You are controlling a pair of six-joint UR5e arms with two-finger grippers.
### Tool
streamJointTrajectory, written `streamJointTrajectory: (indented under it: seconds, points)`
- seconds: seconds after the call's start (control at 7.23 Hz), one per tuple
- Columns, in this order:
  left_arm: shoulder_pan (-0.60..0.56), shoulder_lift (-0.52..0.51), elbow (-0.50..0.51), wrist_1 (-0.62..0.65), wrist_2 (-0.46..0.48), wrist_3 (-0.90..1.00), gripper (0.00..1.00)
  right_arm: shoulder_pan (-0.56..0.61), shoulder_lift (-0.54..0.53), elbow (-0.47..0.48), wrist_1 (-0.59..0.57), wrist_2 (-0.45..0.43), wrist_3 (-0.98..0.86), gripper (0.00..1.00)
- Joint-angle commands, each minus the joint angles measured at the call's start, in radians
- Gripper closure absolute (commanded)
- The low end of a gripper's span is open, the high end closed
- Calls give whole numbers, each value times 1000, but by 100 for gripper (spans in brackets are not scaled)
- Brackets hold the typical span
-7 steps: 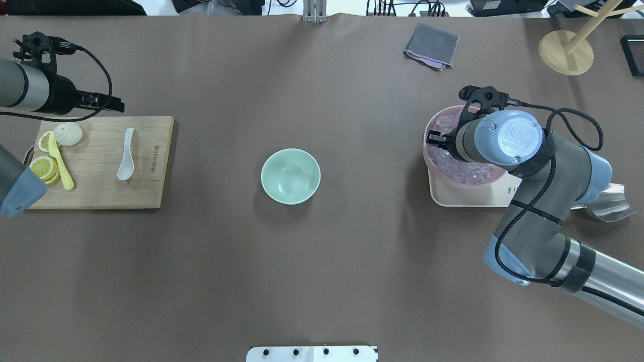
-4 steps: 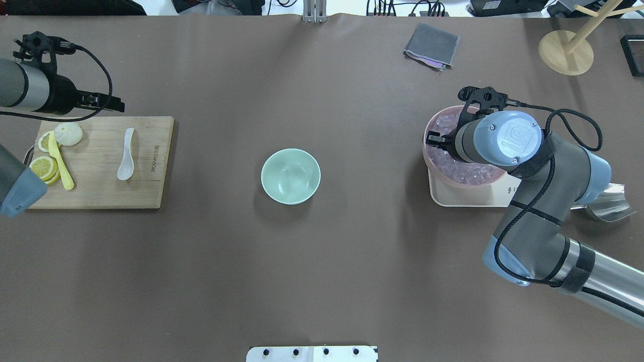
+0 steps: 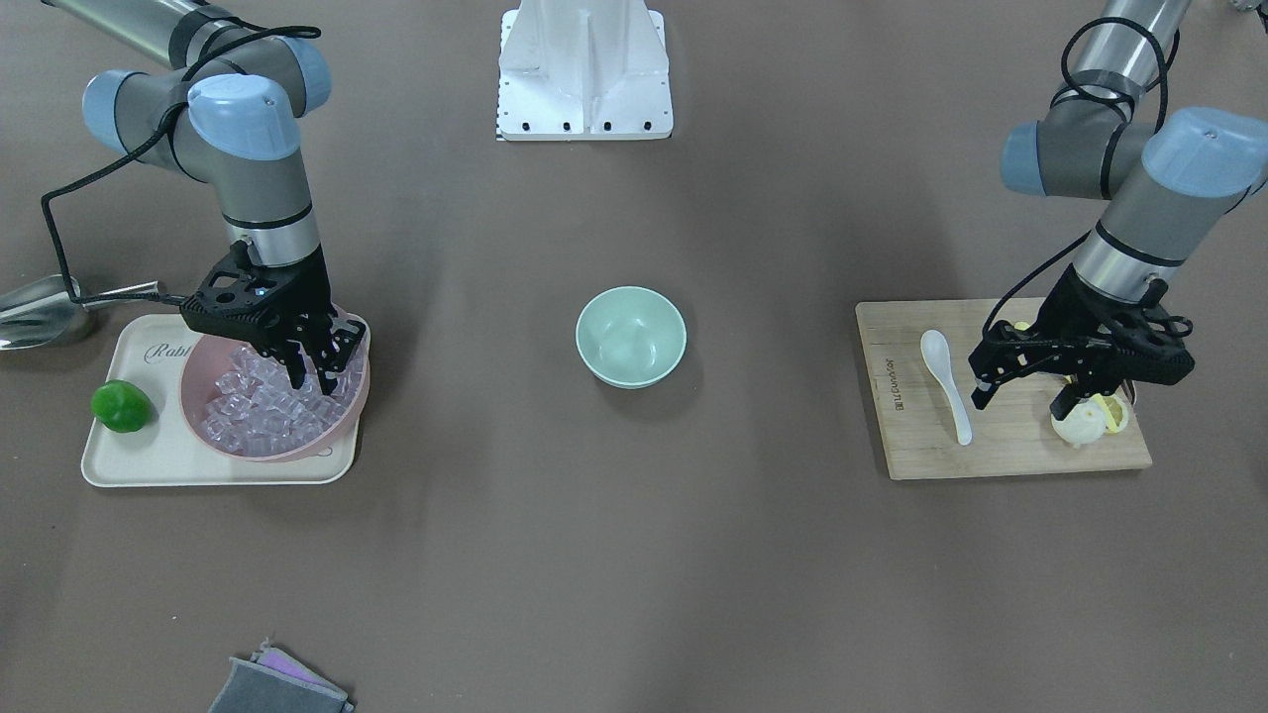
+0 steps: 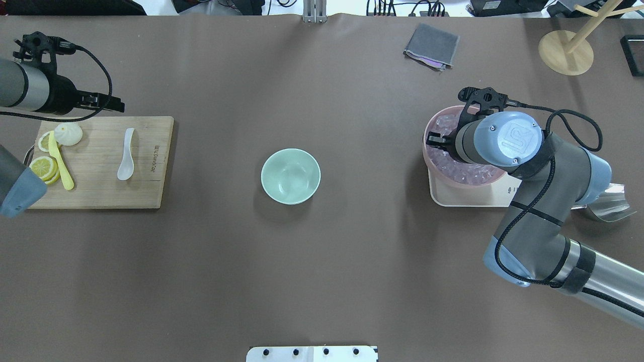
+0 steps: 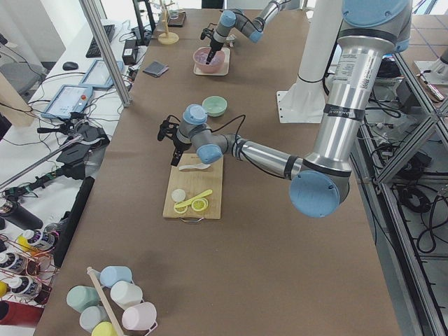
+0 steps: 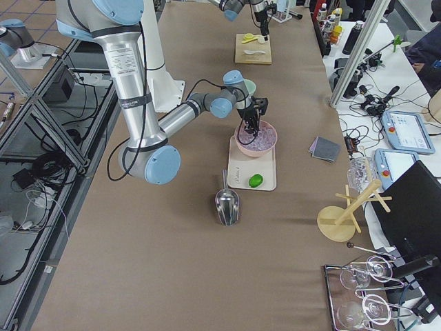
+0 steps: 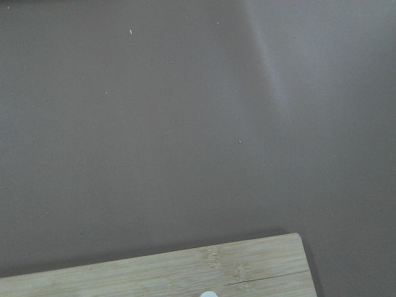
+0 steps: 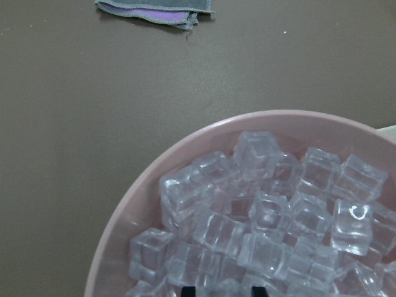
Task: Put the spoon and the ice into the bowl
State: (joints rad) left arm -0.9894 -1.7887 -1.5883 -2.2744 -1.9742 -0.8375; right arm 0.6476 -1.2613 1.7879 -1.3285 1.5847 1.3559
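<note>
The white spoon [image 3: 946, 381] lies on a bamboo board [image 3: 1001, 456], also in the overhead view [image 4: 126, 156]; its tip shows in the left wrist view [image 7: 209, 294]. The mint-green bowl [image 3: 630, 337] [image 4: 290, 176] stands empty at the table's middle. Clear ice cubes [image 3: 253, 411] [image 8: 260, 229] fill a pink bowl [image 3: 203, 431] [image 4: 427, 158]. My right gripper [image 3: 312, 379] reaches down into the ice, its fingers close together around a cube. My left gripper [image 3: 1022, 396] is open and empty, well above the board.
The pink bowl sits on a cream tray [image 3: 129, 465] with a green lime [image 3: 122, 406]. A steel scoop [image 3: 40, 309] lies beside the tray. Lemon slices, a yellow utensil [image 4: 60, 166] and a white bun [image 4: 68, 133] share the board. A grey cloth [image 4: 431, 45] lies far back.
The right gripper has closed slightly over the pink bowl. The left arm, spoon and green bowl have not moved.
</note>
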Motion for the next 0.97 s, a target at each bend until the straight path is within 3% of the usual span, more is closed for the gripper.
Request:
streamJointTrajectory:
  seconds: [0.0,0.14,0.42,0.83]
  points:
    - [0,0,-1,0,0,-2,3,0,2,14,-27,0,-6,92]
    - [0,0,-2,0,0,-2,3,0,5,40,-53,3,-11,100]
    - [0,0,-1,0,0,-2,3,0,19,120,-160,9,-14,100]
    - [0,0,2,0,0,-2,3,-5,162,119,-218,15,-15,100]
